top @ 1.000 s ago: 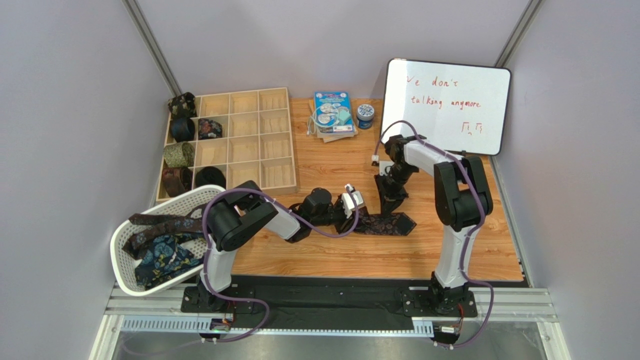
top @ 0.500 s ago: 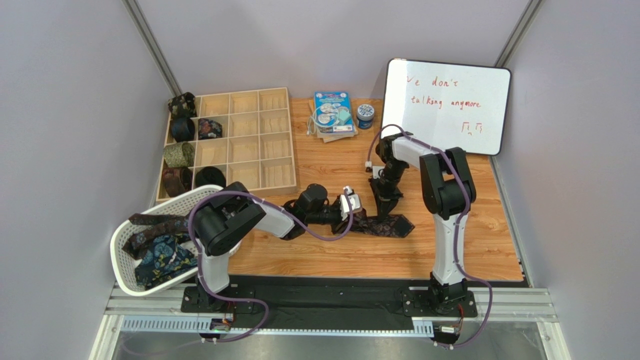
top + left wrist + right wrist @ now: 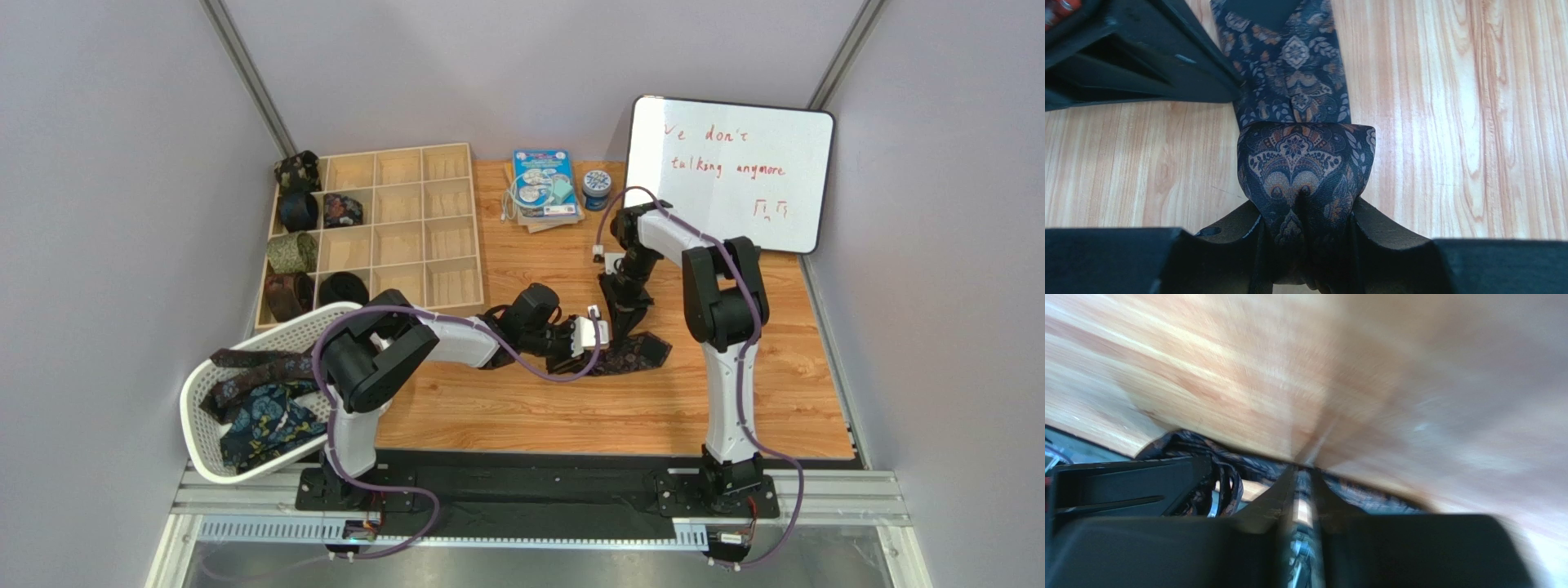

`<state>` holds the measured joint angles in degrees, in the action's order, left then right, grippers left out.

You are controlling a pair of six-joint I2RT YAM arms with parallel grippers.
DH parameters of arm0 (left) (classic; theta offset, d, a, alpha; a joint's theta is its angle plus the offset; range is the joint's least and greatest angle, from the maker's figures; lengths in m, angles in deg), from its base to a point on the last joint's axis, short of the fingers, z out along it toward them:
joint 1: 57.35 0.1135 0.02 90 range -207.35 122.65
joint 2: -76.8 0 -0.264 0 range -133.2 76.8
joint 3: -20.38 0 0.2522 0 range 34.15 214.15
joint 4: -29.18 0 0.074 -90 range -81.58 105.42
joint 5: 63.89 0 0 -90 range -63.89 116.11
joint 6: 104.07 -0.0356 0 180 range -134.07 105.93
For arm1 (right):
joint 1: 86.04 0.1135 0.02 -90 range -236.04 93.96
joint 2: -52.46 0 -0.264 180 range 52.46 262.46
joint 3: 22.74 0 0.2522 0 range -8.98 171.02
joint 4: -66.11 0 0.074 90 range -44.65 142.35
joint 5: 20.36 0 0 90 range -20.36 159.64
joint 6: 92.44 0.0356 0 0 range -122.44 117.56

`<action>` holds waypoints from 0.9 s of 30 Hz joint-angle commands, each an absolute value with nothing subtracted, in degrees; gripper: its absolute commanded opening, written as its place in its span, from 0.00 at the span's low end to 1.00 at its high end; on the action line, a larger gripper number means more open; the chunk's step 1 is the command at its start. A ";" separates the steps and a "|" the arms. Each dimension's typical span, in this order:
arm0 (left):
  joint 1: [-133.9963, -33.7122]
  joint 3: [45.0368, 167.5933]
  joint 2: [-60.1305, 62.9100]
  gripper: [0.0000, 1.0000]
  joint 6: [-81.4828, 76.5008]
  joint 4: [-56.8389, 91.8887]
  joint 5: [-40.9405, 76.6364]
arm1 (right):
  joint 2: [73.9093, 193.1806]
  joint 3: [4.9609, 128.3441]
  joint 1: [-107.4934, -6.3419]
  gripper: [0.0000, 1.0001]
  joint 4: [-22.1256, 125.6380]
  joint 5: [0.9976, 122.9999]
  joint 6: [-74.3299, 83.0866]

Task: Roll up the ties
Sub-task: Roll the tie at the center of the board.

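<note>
A dark navy paisley tie (image 3: 644,355) lies on the wooden table in the middle. Its near end is rolled into a coil (image 3: 1303,165), and my left gripper (image 3: 1304,209) is shut on that coil from both sides. The flat strip (image 3: 1290,61) runs on away from the coil. From above, my left gripper (image 3: 593,333) sits at the tie's left end. My right gripper (image 3: 617,312) points down right behind it, touching or just over the strip. The right wrist view is blurred: my right gripper (image 3: 1303,468) shows only a thin slit between its fingers, with tie fabric (image 3: 1186,447) below.
A wooden compartment tray (image 3: 405,227) stands at the back left with rolled ties (image 3: 294,251) in its left column. A white mesh basket (image 3: 202,404) at the near left holds loose ties (image 3: 264,410). A whiteboard (image 3: 730,172), a booklet (image 3: 546,184) and a small tin (image 3: 596,186) stand at the back.
My left gripper has hardly moved and still holds the coil. The right gripper has shifted back.
</note>
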<state>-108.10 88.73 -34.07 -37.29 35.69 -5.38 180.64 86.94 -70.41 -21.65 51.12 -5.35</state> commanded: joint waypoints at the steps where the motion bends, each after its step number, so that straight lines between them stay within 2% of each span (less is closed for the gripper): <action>1: -108.07 88.90 -37.90 0.13 -38.68 22.37 -1.75 | 174.56 88.41 -73.64 0.32 -16.64 46.54 -7.18; 3: -108.16 89.95 -38.78 0.14 -37.98 20.71 -0.97 | 170.79 87.09 -74.44 0.49 -17.34 42.58 -6.74; 5: -108.07 91.09 -39.39 0.15 -36.67 19.73 -0.17 | 168.23 83.14 -75.32 0.55 -17.00 38.81 -6.13; 6: -108.15 91.10 -39.40 0.16 -36.14 19.64 -0.08 | 165.17 81.21 -75.58 0.62 -15.69 37.57 -5.69; 12: -108.16 90.92 -39.57 0.18 -34.37 19.64 0.53 | 156.18 66.44 -76.64 0.64 -5.24 27.37 -1.22; 22: -108.16 91.36 -39.75 0.25 -34.72 19.11 0.80 | 155.91 57.99 -73.74 0.58 6.55 25.08 3.62; 25: -108.16 91.36 -39.83 0.26 -34.81 19.20 0.71 | 157.31 57.82 -73.39 0.45 7.88 25.96 4.15; 27: -108.16 91.36 -39.66 0.28 -34.81 19.02 0.53 | 157.84 57.47 -73.39 0.33 7.88 27.18 3.98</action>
<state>-108.27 93.10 -35.43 -35.28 29.66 -3.58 156.60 58.06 -73.75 2.90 26.96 2.49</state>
